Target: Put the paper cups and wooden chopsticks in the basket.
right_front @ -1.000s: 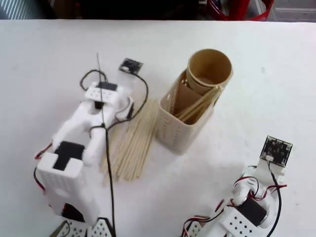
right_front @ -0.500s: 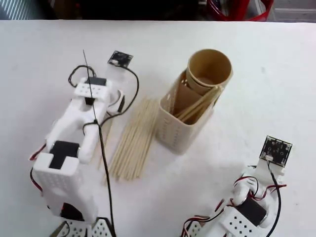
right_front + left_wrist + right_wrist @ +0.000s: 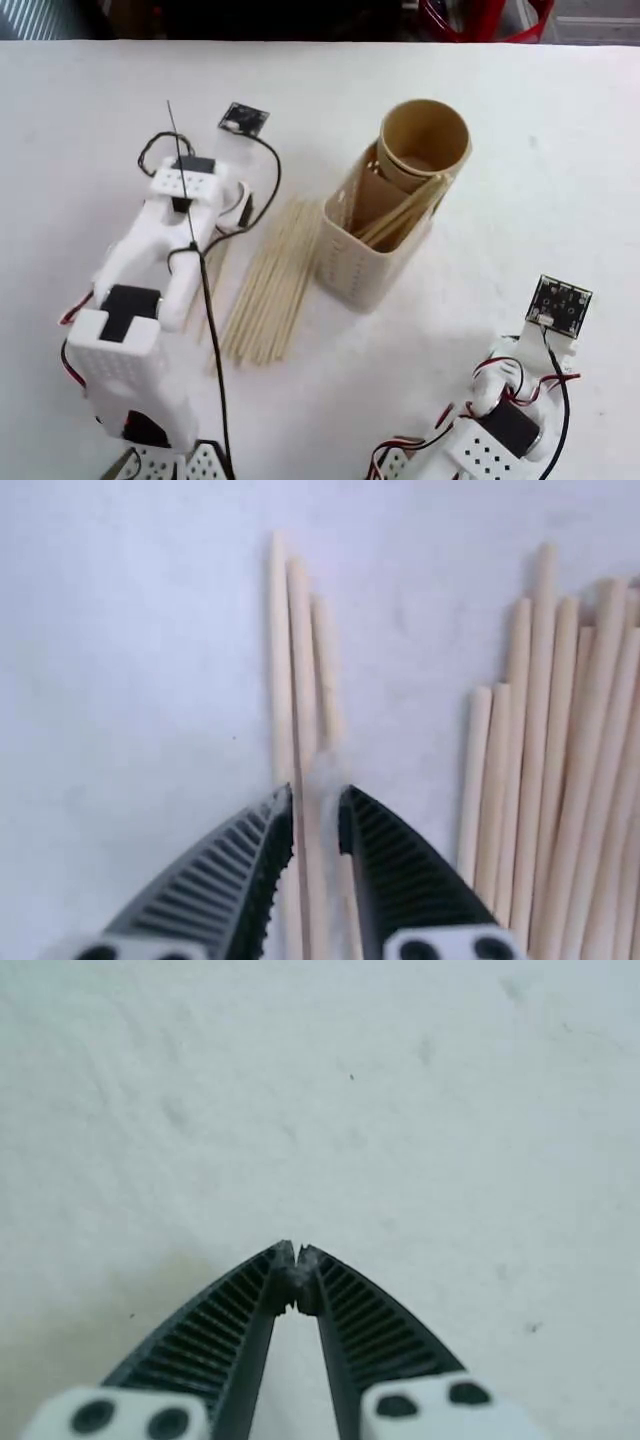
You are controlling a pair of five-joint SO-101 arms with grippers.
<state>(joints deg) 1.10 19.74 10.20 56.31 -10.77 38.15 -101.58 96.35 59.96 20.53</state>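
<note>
Wooden chopsticks (image 3: 262,290) lie fanned in a loose pile on the white table (image 3: 100,100), just beside the cream basket (image 3: 365,270), which stands upright holding stacked paper cups (image 3: 425,140) and several more sticks that lean against its rim. On the pile's far side from the basket, the left gripper (image 3: 317,798) is down on three stray chopsticks (image 3: 297,630), its jaws drawn in to a narrow gap and pinching them partway along their length. The right gripper (image 3: 297,1252) hangs over bare tabletop, well apart from the basket, jaws closed tip to tip on nothing
</note>
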